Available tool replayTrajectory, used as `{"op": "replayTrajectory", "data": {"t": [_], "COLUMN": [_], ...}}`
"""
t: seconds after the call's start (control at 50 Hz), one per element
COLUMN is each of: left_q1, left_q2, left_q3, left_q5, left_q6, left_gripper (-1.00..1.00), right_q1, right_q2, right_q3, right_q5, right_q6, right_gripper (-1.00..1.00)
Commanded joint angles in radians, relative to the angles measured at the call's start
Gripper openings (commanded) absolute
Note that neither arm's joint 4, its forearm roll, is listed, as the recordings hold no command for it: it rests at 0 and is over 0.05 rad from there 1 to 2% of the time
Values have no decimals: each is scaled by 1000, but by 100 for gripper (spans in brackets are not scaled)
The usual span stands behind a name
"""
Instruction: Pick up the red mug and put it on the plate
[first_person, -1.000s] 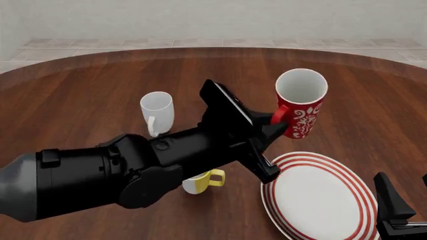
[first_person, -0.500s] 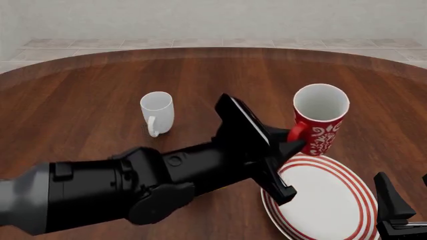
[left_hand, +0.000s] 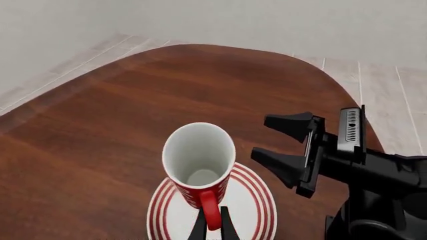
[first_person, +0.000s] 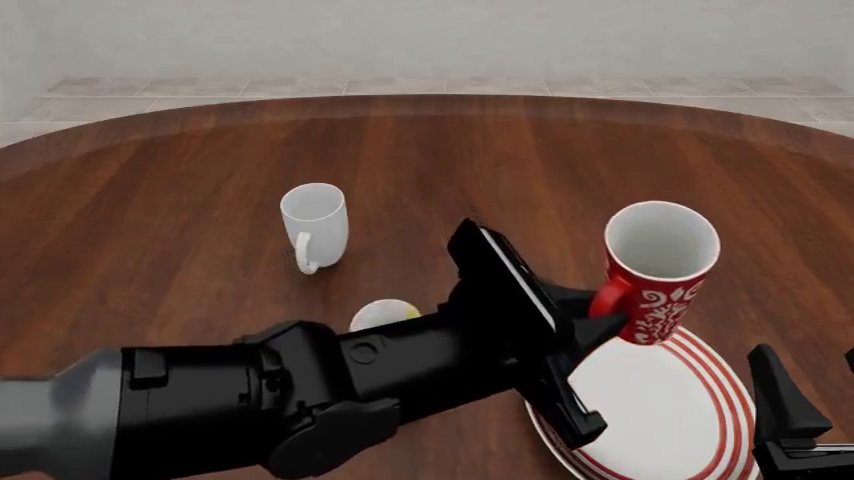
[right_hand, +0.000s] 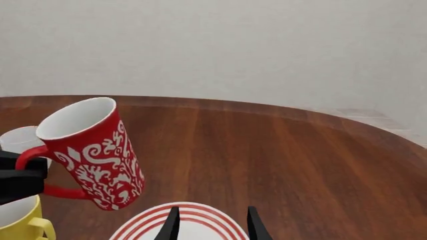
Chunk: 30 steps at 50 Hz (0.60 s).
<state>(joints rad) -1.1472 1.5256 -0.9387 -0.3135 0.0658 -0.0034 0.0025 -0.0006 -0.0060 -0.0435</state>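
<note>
Surface: we note dark wood (first_person: 174, 190), white mug (first_person: 314, 225) on it.
Left hand (first_person: 603, 310): clamped on red mug (first_person: 657, 270) handle, mug tilted above plate (first_person: 707, 385).
Right hand (right_hand: 210, 225): fingers apart, nothing held.

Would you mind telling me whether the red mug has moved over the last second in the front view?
Yes. The red mug, held by the left gripper, has shifted right and nearer, away from the unmoved white mug and over the plate.
</note>
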Motion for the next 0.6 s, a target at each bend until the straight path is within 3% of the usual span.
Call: {"op": "replayTrajectory", "data": {"t": [0.02,0.6], "left_q1": [-13,-34], "left_q2": [13,76], "left_q3": [9,19], "left_q5": [-16,-55], "left_q6": [5,-8], "left_gripper": [-100,-100], "right_q1": [-2,-4], "right_q2": [0,-1], "right_q3": [0,0], "right_q5": [-1,-4], "right_q6": [3,5], "right_gripper": [100,100]}}
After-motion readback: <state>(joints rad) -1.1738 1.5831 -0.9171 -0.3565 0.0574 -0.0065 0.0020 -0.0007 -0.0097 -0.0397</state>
